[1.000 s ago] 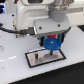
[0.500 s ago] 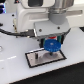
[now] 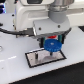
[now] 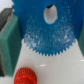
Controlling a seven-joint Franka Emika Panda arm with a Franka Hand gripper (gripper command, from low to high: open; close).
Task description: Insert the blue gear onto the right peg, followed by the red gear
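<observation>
Arm: 1 white Franka arm, reaching down over the plate in the exterior view.
Tool [image 3: 51, 40]: clamped on the blue gear; 2 teal pads press against the gear's rim in the wrist view.
Blue gear [image 3: 52, 46]: held in the tool above the plate's far right part; toothed rim and centre hole plain in the wrist view [image 4: 47, 27]. Whether it touches the plate cannot be told.
Red gear [image 4: 25, 76]: lies on the white table, apart from the blue gear; seen best in the wrist view.
Plate [image 3: 37, 60]: silver-grey rectangle with black border, flat on the table [image 3: 20, 72].
Right peg: a dark post on the plate, just below the blue gear in the exterior view.
</observation>
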